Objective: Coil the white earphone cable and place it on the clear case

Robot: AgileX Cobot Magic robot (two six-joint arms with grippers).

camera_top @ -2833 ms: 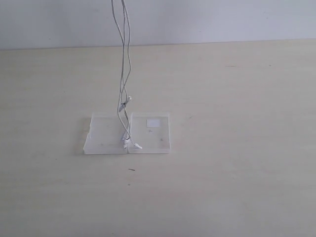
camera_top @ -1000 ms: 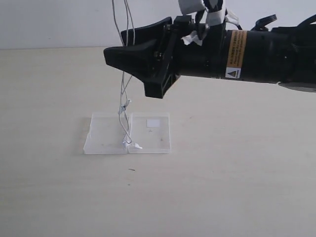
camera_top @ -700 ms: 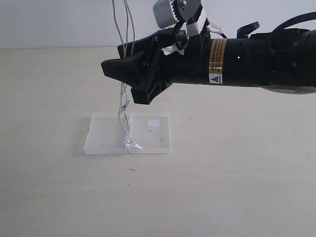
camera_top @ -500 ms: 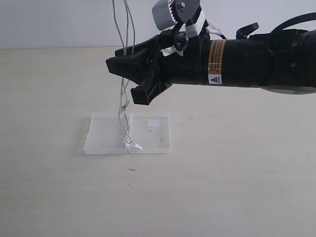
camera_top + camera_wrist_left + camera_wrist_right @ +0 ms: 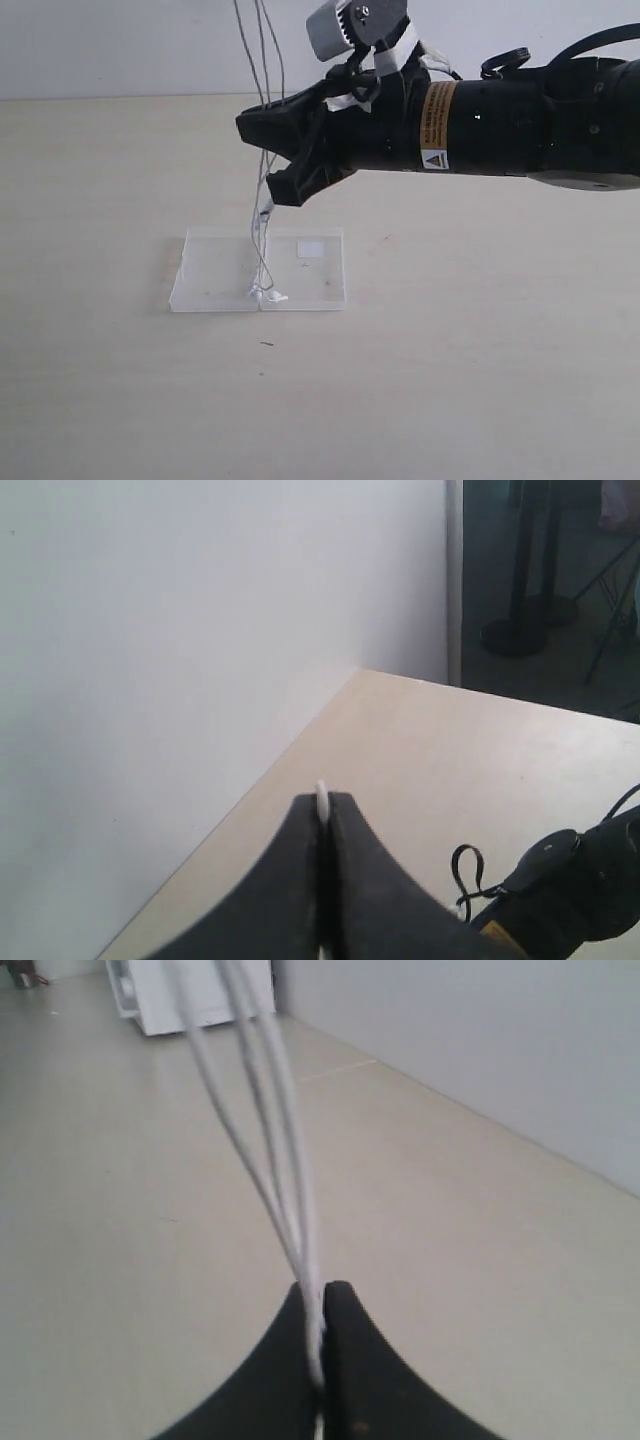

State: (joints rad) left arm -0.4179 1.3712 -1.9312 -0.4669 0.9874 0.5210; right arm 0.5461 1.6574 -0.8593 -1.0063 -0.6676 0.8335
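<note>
The white earphone cable [image 5: 262,60] hangs in several strands from above the top of the exterior view down to the clear case [image 5: 215,270]. Its earbuds [image 5: 266,294] rest on the hinge between the two halves. My right gripper [image 5: 268,160] reaches in from the right and is shut on the hanging cable [image 5: 290,1190] above the case. The left gripper [image 5: 322,802] is out of the exterior view; its wrist view shows it shut on a bit of white cable [image 5: 322,800] high above the table.
The case has a small white label [image 5: 311,249] on its right half. The tan table [image 5: 480,350] ends at a white wall [image 5: 120,45] at the back. My right arm [image 5: 500,115] spans the upper right.
My right gripper came in from the right, closed on the hanging cable and drew it slightly rightward. The earbuds stay on the case.
</note>
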